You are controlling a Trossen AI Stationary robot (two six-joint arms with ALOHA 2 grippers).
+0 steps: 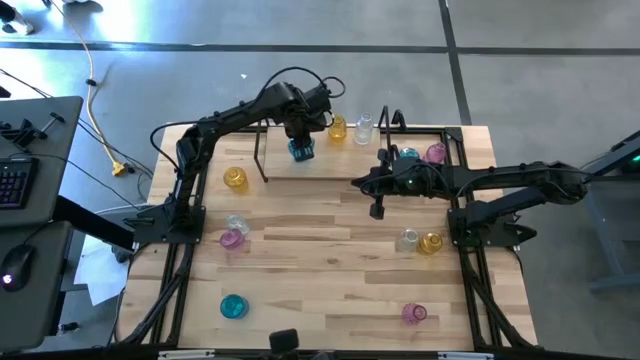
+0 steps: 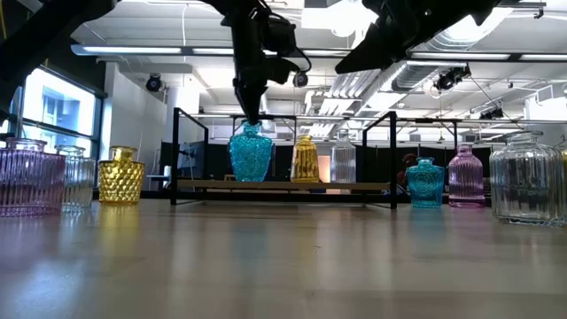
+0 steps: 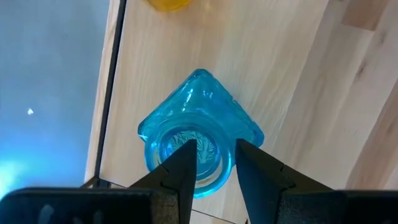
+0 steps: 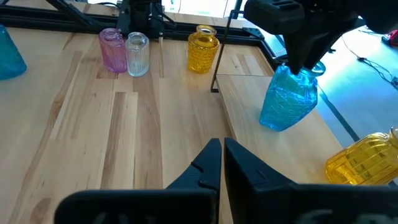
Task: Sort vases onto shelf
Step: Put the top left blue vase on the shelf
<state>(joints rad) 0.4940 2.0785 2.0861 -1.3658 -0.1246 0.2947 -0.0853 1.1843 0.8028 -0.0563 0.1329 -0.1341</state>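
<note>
A teal-blue vase (image 1: 301,150) is at the left end of the black-frame shelf (image 1: 263,155), under my left gripper (image 1: 300,134), which is part open. In the low view this vase (image 2: 251,152) has its base at the shelf's bottom tier (image 2: 354,185); whether it rests there I cannot tell. A yellow vase (image 1: 337,128) and a clear vase (image 1: 363,127) stand on the shelf. My right gripper (image 1: 378,208) is shut and hovers over the table in front of the shelf, touching nothing. My left gripper (image 3: 211,152) straddles the rim of the teal-blue vase's mouth (image 3: 229,163) without gripping it. One finger (image 3: 183,165) is inside the opening and the other (image 3: 252,171) outside the neck. The fingers come from above, pointing down. In the right wrist view the vase (image 4: 287,99) is tilted below them.
A teal vase (image 1: 408,155) and a pink vase (image 1: 435,153) stand at the shelf's right end. On the table stand a yellow vase (image 1: 235,178), a clear and pink pair (image 1: 234,236), a teal vase (image 1: 233,306), a pink vase (image 1: 414,314), and a clear and yellow pair (image 1: 420,242).
</note>
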